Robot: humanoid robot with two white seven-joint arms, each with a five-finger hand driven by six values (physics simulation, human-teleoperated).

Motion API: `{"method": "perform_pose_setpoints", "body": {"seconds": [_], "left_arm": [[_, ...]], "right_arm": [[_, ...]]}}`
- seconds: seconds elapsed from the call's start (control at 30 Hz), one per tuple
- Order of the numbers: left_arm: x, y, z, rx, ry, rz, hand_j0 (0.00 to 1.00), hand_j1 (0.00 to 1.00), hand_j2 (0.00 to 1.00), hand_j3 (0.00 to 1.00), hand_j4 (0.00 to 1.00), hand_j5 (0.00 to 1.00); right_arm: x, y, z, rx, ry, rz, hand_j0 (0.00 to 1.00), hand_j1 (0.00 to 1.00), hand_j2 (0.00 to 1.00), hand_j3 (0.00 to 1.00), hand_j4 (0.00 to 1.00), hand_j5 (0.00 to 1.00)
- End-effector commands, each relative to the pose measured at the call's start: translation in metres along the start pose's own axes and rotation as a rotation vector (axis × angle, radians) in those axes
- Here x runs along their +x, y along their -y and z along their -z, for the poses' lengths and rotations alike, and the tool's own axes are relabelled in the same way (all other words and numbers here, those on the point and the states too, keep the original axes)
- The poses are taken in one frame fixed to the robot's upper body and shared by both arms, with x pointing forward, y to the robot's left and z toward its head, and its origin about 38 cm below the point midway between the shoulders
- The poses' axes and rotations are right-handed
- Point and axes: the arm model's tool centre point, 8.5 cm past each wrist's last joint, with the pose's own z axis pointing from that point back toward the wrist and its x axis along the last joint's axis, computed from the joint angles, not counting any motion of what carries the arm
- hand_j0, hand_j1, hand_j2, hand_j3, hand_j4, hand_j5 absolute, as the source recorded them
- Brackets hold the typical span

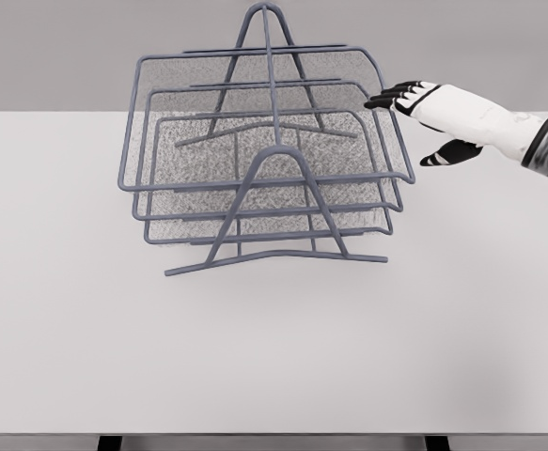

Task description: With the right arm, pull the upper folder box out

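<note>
Here the bare white surface (pixel 274 357) lies nearest; mid-surface stands the wire rack (pixel 274 254), its upper folder box (pixel 255 70) topmost. At three o'clock the right hand (pixel 424 117) hovers open, empty. Light, stiff mesh probably; grip its right rim.

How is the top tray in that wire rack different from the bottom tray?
The top tray sits highest and looks widest, its rim reaching out toward the right hand; the bottom tray sits lowest and looks narrower. The top tray's right corner lies next to the hand's open fingers; the bottom tray has nothing near it. Both are grey wire-mesh trays in the same rack on the white table.
</note>
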Motion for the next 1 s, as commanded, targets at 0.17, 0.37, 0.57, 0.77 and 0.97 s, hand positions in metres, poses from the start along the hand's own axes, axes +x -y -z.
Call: {"method": "perform_pose_setpoints", "body": {"seconds": [0.17,0.37,0.57,0.77,0.97], "left_arm": [[0.000,0.000,0.000,0.000,0.000,-0.001,1.00,1.00,1.00,1.00,1.00,1.00],[0.000,0.000,0.000,0.000,0.000,-0.001,1.00,1.00,1.00,1.00,1.00,1.00],[0.000,0.000,0.000,0.000,0.000,-0.001,1.00,1.00,1.00,1.00,1.00,1.00],[0.000,0.000,0.000,0.000,0.000,-0.001,1.00,1.00,1.00,1.00,1.00,1.00],[0.000,0.000,0.000,0.000,0.000,-0.001,1.00,1.00,1.00,1.00,1.00,1.00]], "right_arm": [[0.007,-0.002,0.006,0.035,0.006,-0.068,1.00,1.00,1.00,1.00,1.00,1.00],[0.011,-0.008,0.008,0.078,0.001,-0.127,1.00,1.00,1.00,1.00,1.00,1.00],[0.011,-0.015,0.008,0.112,-0.001,-0.147,1.00,1.00,1.00,1.00,1.00,1.00],[0.000,-0.011,-0.008,0.131,-0.039,-0.164,1.00,1.00,1.00,1.00,1.00,1.00],[-0.006,-0.006,-0.020,0.139,-0.061,-0.177,1.00,1.00,1.00,1.00,1.00,1.00]]}}
